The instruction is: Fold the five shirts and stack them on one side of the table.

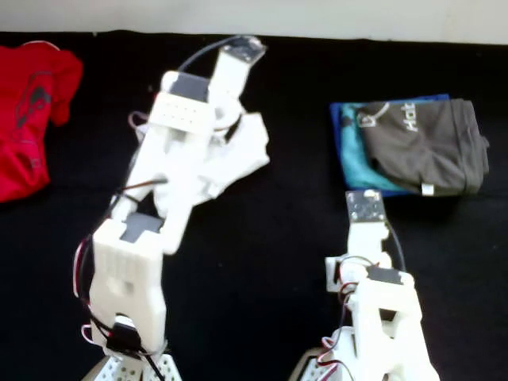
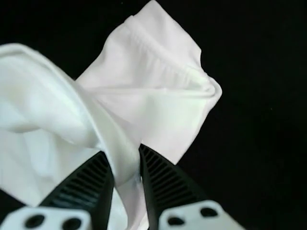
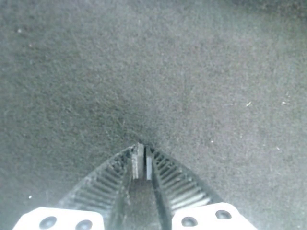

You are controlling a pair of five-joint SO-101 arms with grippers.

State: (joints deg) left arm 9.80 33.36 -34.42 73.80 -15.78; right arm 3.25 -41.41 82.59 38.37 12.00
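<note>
As our left gripper (image 2: 123,152) pinches the white shirt (image 2: 158,96) and our right gripper (image 3: 142,154) sits closed, we should fold slowly.

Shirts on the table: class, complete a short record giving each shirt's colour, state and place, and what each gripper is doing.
white shirt: bunched, pinched in left gripper, mid-table
red shirt: not folded, left edge of table
grey shirt: folded, tops a pile on teal shirt and blue shirt, right side
right gripper: shut, empty, over bare black table
</note>
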